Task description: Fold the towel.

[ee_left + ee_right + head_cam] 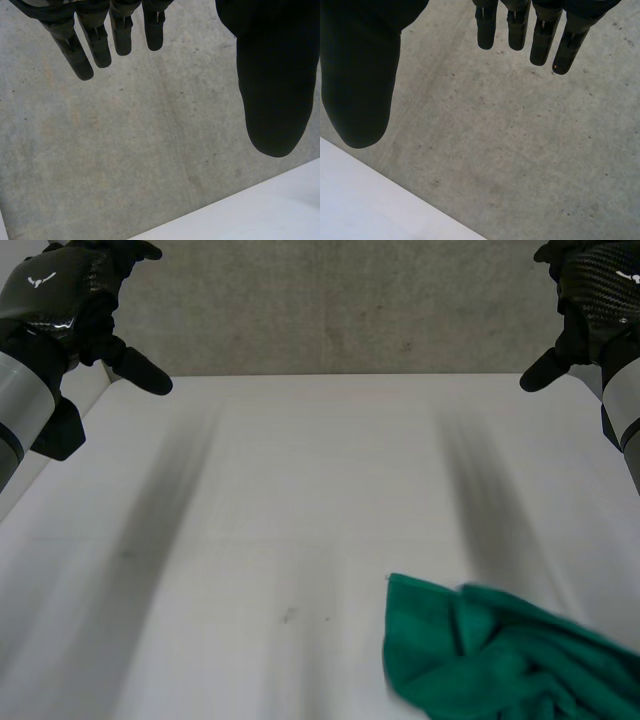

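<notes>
Green towel [505, 660] lies crumpled on the white table [300, 490] at the near right, its right part bunched in folds. Left hand [70, 300] is up over the far left corner, fingers [72, 50] straight and spread, holding nothing. Right hand [595, 290] is over the far right corner, fingers [540, 45] likewise straight and apart. Towel is well apart from both hands. Grey concrete wall [340, 310] lies beyond the table.

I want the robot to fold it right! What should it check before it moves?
1. Green towel on the white table: ok, on the right arm's side.
2. Towel lying flat: not ok, it is crumpled.
3. Left hand open and empty: ok.
4. Right hand open and empty: ok.
5. Towel corners easy to find: cannot tell, folds hide most.
</notes>
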